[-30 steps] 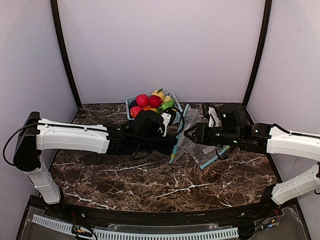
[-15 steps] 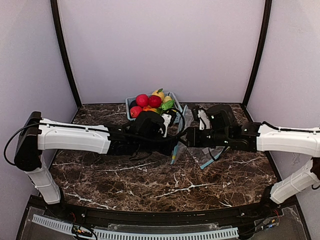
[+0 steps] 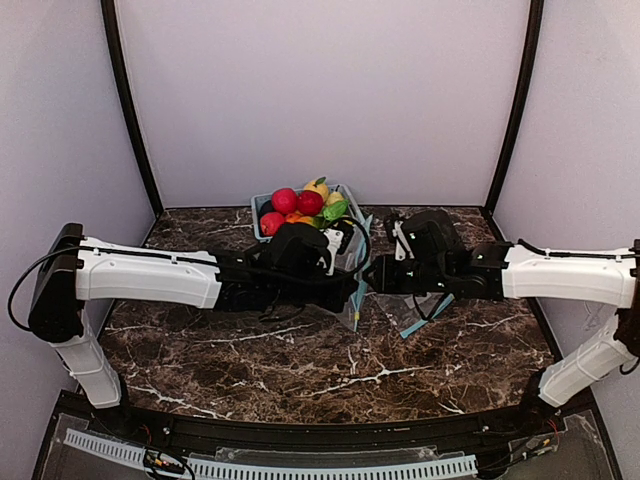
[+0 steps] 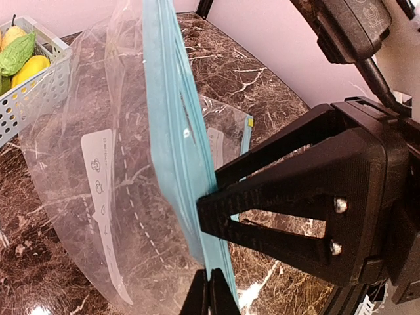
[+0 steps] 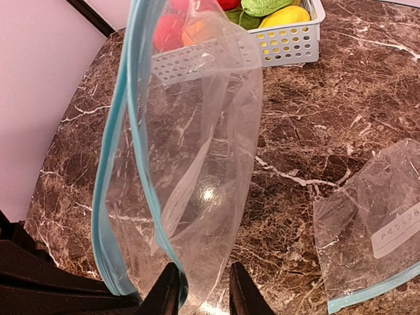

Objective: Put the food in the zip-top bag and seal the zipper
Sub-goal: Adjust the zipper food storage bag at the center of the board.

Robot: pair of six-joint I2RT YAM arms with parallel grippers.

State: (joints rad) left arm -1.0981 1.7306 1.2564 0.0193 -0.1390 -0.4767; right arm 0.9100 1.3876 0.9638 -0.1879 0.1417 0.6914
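From above, the two arms meet over the middle of the worktop (image 3: 300, 370). The left fingers (image 3: 347, 292) and right fingers (image 3: 373, 278) sit just beside each other, and the zip-top bag (image 3: 356, 255) stands on edge between them. The food (image 3: 298, 203) is heaped in the light-blue basket (image 3: 262, 212) behind the left arm, with none in the bag. A second bag (image 3: 420, 318) lies flat under the right arm.

In the left wrist view, the left fingers (image 4: 197, 296) are pinched shut on the low end of the zipper (image 4: 172, 125). The black right fingers (image 4: 275, 216) reach in from the right, their tips at the strip. A white label (image 4: 98, 164) on the bag shows small symbols, but no word is legible.

In the right wrist view, the right fingers (image 5: 168, 292) stand a narrow gap apart, astride the bag's lip. The film looks loose between them rather than clamped. The second bag's label (image 5: 397, 230) carries writing, but it is cut off at the frame edge and cannot be read with confidence.

The step in hand appears to be opening the mouth. Next, the right fingers need to close on one lip only and draw it away from the left so the mouth gapes. After that a hand must be freed to fetch the food.
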